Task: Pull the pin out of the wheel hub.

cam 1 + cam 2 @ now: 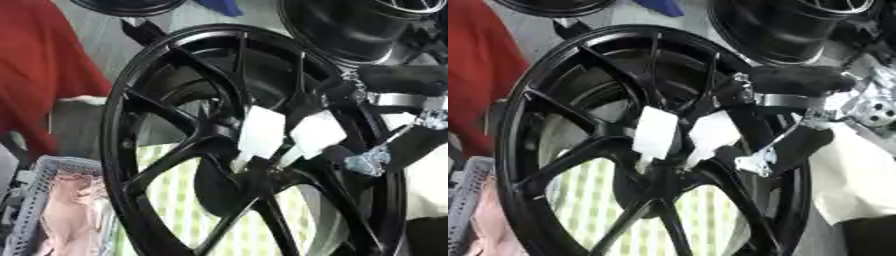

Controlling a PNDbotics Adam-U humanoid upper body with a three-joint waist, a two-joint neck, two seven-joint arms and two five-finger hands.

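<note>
The glossy black multi-spoke alloy wheel (623,145) lies nearly flat, face up, and at its hub sit two white block-shaped pins (656,132), side by side and tilted, their narrow ends pointing down into the centre. The right robot hand (785,145) reaches in from the hub's right side, its dark fingers beside the nearer white pin. Whether they pinch it or only touch it I cannot tell; the fingertips merge with the black spokes.

A slip looks the main risk: pulling at an angle could jam the pin in its hole, or drag the wheel along, since nothing visible braces it. Fingers could also catch between spokes.

The hub's bore is hidden behind the pins. No left robot hand shows. The wheel's lower rim is cut off.
</note>
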